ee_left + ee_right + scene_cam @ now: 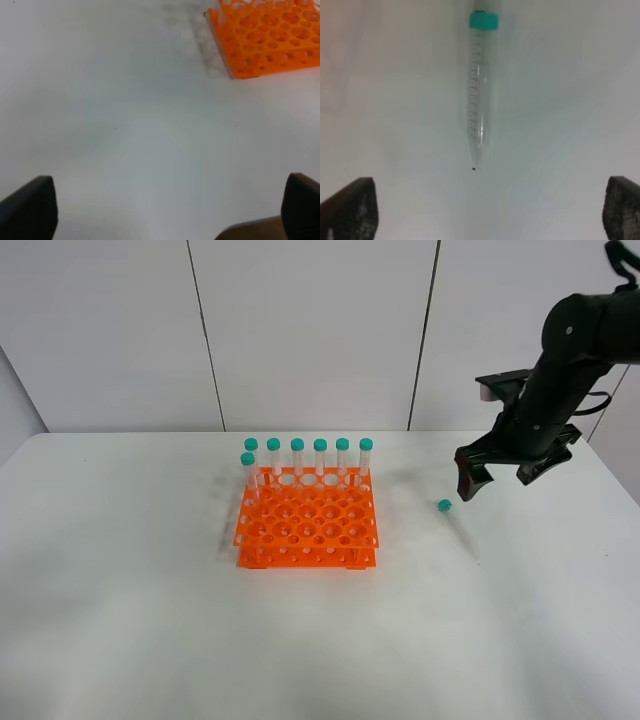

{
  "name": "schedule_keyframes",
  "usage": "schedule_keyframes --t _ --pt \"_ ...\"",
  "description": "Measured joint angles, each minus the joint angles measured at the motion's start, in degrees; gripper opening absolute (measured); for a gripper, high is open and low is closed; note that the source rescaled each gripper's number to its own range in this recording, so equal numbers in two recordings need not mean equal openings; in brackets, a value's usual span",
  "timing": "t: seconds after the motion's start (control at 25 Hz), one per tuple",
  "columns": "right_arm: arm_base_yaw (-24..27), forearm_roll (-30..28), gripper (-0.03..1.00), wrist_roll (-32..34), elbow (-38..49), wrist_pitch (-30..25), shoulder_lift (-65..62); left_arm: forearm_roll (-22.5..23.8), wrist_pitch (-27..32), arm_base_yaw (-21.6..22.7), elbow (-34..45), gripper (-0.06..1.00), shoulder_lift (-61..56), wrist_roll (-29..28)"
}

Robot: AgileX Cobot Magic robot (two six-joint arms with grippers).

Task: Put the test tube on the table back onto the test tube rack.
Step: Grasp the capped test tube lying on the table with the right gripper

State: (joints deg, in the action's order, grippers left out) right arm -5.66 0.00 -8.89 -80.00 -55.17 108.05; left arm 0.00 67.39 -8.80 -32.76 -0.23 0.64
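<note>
Seven capped tubes (320,446) stood in the far holes of the test tube rack (307,530), six along the back row and one in front of that row's left end, and only the high camera showed them. My left wrist camera caught just a corner of the orange grid, cut by the frame's edge. The test tube (481,90) lay flat on the tabletop (150,620), well to the right of the rack. From above I could make out little beyond its teal cap, the clear body almost lost against the white. My right wrist camera gave it sharply: printed gradations, tapered tip, and a dark speck (473,168) just beside that tip. My right pincer (500,476) hung above the tabletop near the tube, jaws spread wide and gripping nothing. My left pincer (165,215) showed only in its own wrist view, likewise wide apart and empty, over bare tabletop near the rack. In both wrist views only the fingertips showed, in the corners.
</note>
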Motion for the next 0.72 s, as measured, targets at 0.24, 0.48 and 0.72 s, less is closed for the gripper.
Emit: schedule_keyframes --t 0.24,0.48,0.72 --pt "-0.2 0.3 1.00 0.7 0.0 3.4 3.8 0.0 0.0 0.0 0.0 1.00 0.0 0.0" --pt "-0.2 0.6 1.00 0.7 -0.1 4.5 7.3 0.0 0.0 0.0 0.0 1.00 0.0 0.0" --pt "-0.2 0.9 1.00 0.7 -0.1 5.2 12.0 0.0 0.0 0.0 0.0 1.00 0.0 0.0"
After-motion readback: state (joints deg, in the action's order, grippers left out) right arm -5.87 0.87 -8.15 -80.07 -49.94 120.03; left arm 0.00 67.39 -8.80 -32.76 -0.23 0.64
